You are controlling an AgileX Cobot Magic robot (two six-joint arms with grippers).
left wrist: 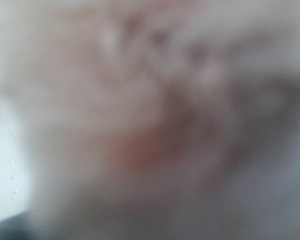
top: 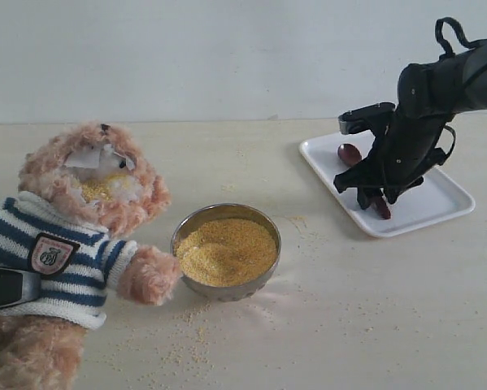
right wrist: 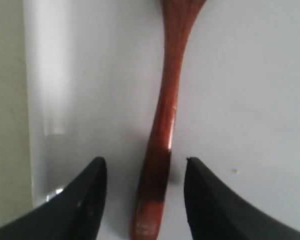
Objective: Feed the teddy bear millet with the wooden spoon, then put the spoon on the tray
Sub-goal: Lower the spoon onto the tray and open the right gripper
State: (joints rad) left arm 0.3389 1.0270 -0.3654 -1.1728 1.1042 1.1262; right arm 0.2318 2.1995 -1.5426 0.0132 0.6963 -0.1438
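The wooden spoon (top: pixel 350 153) lies flat on the white tray (top: pixel 438 199) at the right. My right gripper (top: pixel 373 199) hangs low over its handle. In the right wrist view the gripper (right wrist: pixel 144 161) is open, and the spoon handle (right wrist: pixel 165 115) rests on the tray (right wrist: pixel 250 100) between the two fingers with a gap on each side. The teddy bear (top: pixel 80 211) sits at the left with millet on its muzzle. My left gripper (top: pixel 7 288) is pressed against its striped sweater. The left wrist view shows mostly blurred fur (left wrist: pixel 139 125). Millet (top: pixel 225 250) fills the metal bowl (top: pixel 227 291).
Loose grains (top: pixel 186 341) are scattered on the pale tabletop in front of the bowl and between the bowl and the tray. The bear's paw (top: pixel 150 276) touches the bowl's left side. A pale wall runs along the back.
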